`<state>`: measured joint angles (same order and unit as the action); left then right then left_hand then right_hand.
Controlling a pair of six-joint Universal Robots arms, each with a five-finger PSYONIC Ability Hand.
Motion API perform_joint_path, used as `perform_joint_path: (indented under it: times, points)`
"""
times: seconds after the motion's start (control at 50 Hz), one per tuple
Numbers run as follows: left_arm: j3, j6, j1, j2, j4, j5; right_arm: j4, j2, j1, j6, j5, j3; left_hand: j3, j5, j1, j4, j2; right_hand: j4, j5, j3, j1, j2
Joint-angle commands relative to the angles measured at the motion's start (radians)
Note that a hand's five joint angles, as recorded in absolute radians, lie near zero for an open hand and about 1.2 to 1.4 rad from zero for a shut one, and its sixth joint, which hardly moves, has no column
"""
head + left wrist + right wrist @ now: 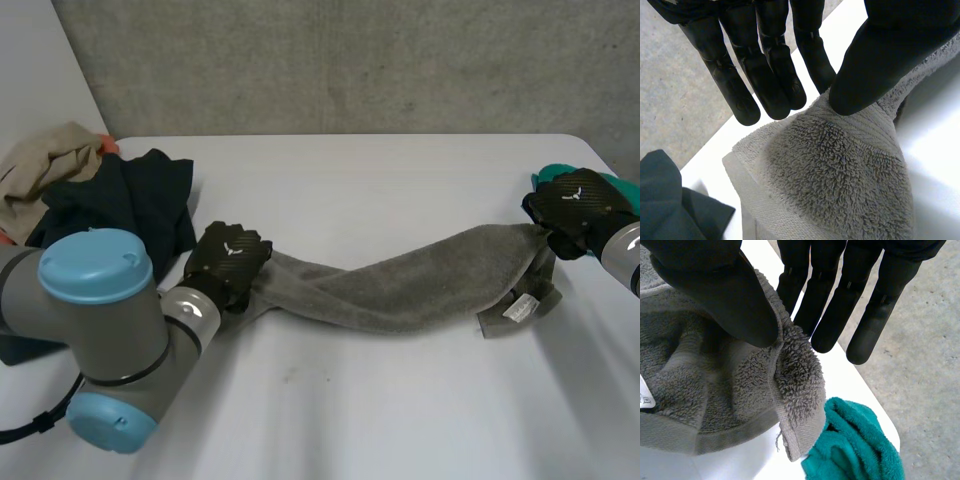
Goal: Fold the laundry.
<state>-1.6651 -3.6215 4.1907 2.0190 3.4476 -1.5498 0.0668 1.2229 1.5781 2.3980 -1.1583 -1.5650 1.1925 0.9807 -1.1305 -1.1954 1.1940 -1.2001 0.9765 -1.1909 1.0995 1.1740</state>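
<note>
Grey terry towel (400,285), looped in pile and edged with a flat woven hem, is drawn out as a twisted, rope-like band across the smooth white counter (350,410) between the 2 hands. Its middle is laid on the counter.

One end is pinched by the left hand (228,262) towards the counter's left side. In the left wrist view a bunched peak of pile is pressed by the thumb (860,75) against the straight fingers (775,75) behind it.

The other end is pinched by the right hand (575,210) at the counter's right edge. In the right wrist view the hemmed corner is nipped between the thumb (735,310) and the straight fingers (830,315), and the loose corner is left hanging below them. A small white sewn label (517,310) is seen on the folded part near this hand.

A crumpled teal terry cloth (855,450) is lying just beside that hanging corner. Behind the left hand, a soft dark navy garment (130,205) is heaped with a wrinkled beige garment (45,165).
</note>
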Motion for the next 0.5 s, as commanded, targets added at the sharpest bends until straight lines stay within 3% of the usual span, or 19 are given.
perform_joint_path:
  times: [0.02, 0.18, 0.28, 0.4, 0.5]
  points:
    - [-0.074, 0.0, 0.005, -0.086, -0.01, -0.016, -0.028, 0.012, -0.013, -0.003, -0.001, -0.001, 0.204, 0.241, -0.266, -0.201, 0.202, -0.196, 0.245, -0.205, 0.297, 0.222]
    - [-0.045, -0.008, 0.035, -0.434, -0.065, -0.052, -0.198, 0.297, -0.104, -0.026, -0.003, 0.089, 0.204, 0.241, -0.266, -0.201, 0.202, -0.196, 0.245, -0.205, 0.297, 0.222]
    - [0.027, -0.012, 0.038, -0.563, -0.203, -0.047, -0.445, 0.438, -0.125, -0.068, 0.017, 0.196, 0.204, 0.241, -0.266, -0.201, 0.202, -0.196, 0.245, -0.205, 0.297, 0.222]
    - [0.08, -0.012, 0.04, -0.513, -0.366, -0.042, -0.599, 0.423, -0.128, -0.215, 0.006, 0.194, 0.204, 0.241, -0.266, -0.201, 0.202, -0.196, 0.245, -0.205, 0.297, 0.222]
    - [0.146, -0.026, 0.045, -0.309, -0.389, -0.053, -0.613, 0.247, -0.057, -0.33, -0.04, 0.203, 0.204, 0.241, -0.266, -0.201, 0.202, -0.196, 0.245, -0.205, 0.297, 0.222]
